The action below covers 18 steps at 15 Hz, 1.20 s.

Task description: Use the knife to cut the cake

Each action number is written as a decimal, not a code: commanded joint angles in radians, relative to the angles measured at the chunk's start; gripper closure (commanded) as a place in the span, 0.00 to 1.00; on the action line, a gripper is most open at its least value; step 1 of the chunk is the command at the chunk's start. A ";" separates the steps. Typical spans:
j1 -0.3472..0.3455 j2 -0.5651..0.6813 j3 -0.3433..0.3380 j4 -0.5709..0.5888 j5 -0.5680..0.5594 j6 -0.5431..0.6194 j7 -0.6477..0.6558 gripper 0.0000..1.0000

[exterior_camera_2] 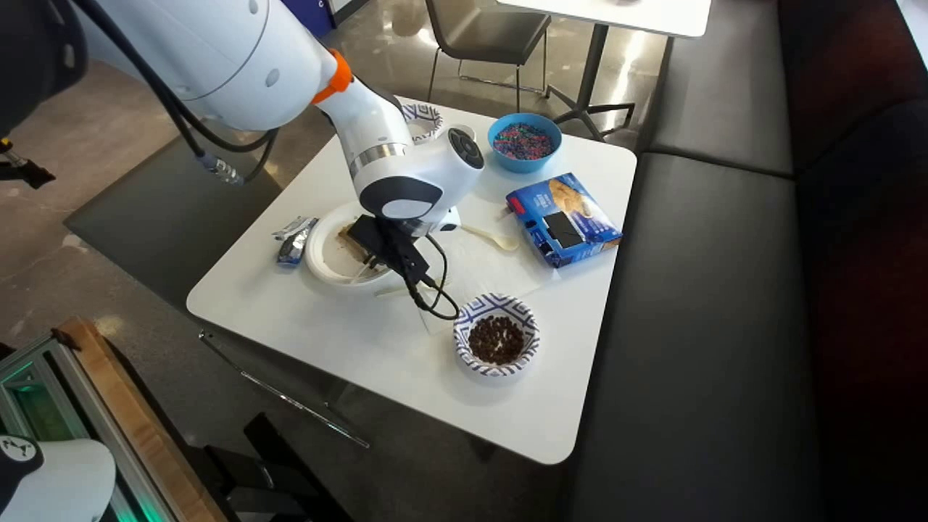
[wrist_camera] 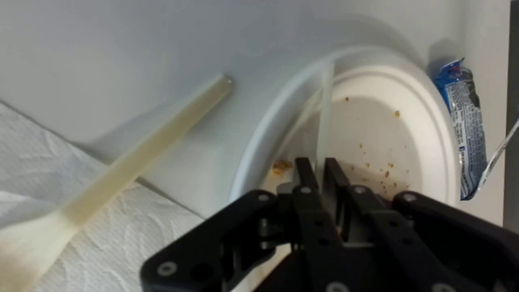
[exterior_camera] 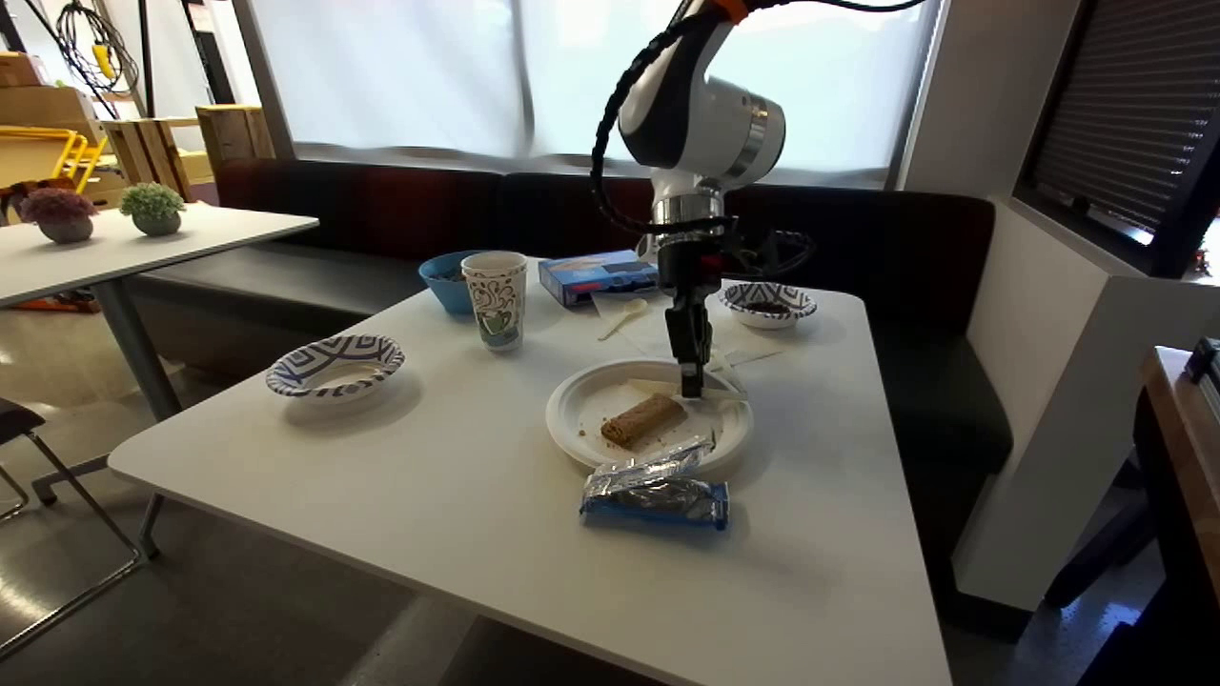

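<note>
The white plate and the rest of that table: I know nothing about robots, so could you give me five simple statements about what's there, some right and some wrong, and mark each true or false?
1. The cake lies on the white plate. True.
2. The white plate is spotless. False: crumbs lie on it.
3. The tool holds the knife. True.
4. The tool and the knife are over the blue box. False: they are over the white plate.
5. The paper cup stands upright on the table. True.
</note>
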 commanded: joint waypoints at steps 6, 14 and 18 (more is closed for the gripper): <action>0.042 -0.048 -0.011 -0.059 -0.088 0.079 0.087 0.99; 0.194 -0.357 -0.063 -0.372 -0.374 0.184 0.315 0.99; 0.207 -0.414 -0.010 -0.438 -0.318 0.199 0.430 0.99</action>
